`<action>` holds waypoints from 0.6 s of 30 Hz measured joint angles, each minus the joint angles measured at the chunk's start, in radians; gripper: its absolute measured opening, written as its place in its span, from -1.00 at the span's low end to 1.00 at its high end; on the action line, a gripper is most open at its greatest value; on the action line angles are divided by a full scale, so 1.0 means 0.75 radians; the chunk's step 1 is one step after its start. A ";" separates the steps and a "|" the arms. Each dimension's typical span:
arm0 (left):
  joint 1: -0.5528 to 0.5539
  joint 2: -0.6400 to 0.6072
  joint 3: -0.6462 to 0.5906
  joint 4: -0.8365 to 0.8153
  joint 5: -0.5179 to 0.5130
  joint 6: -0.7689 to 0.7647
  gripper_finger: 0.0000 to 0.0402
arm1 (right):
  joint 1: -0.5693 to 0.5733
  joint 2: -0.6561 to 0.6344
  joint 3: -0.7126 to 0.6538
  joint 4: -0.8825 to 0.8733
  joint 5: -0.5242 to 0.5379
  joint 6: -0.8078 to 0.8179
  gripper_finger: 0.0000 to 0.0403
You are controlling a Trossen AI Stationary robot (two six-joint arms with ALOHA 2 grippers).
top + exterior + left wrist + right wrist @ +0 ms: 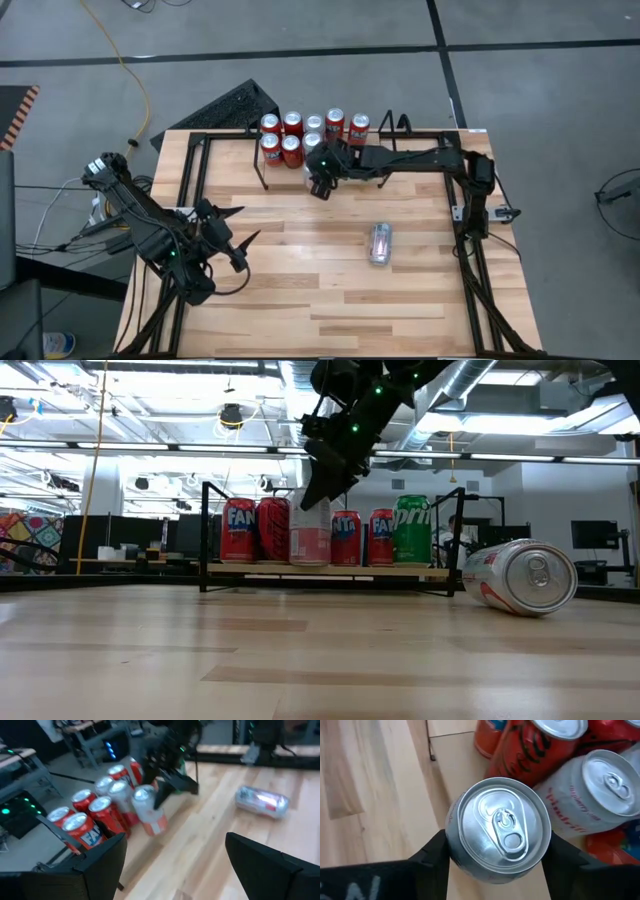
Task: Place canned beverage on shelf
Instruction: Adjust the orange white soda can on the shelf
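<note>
Shelf (262, 160) sits at the table's (330, 300) far edge, its back row filled with cans (291, 123) and its near left corner taken by two red ones; the near right part of the rack holds a green can. In front of the shelf the wood lies broad and open, broken only by a loose can (380, 243) on its side toward the right rail.

The right gripper (318, 186) reaches in over the shelf's front edge, and the right wrist view shows its two fingers pressed against opposite sides of a pale can (497, 830), clenched on it from above. That can stands upright just beside the red ones at the front of the rack; in the low view (309, 532) its base looks level with the shelf board, though whether it rests there cannot be told.

The left gripper (238, 238) waits well apart over the table's near left, fingers spread wide and holding nothing.

Only the low and left wrist views show the green can (411, 530) at the row's right end; only the left wrist view shows the pale can (150, 812) leaning slightly.
</note>
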 joint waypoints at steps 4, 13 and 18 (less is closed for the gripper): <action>0.000 0.000 0.000 0.000 -0.077 -0.019 0.62 | 0.052 0.000 -0.003 0.008 0.043 0.031 0.09; 0.001 -0.001 0.000 -0.008 0.059 -0.078 0.62 | 0.262 -0.055 -0.004 -0.013 0.050 -0.044 0.09; 0.004 -0.001 0.000 0.001 0.179 0.057 0.62 | 0.409 -0.125 -0.004 0.032 -0.140 -0.185 0.09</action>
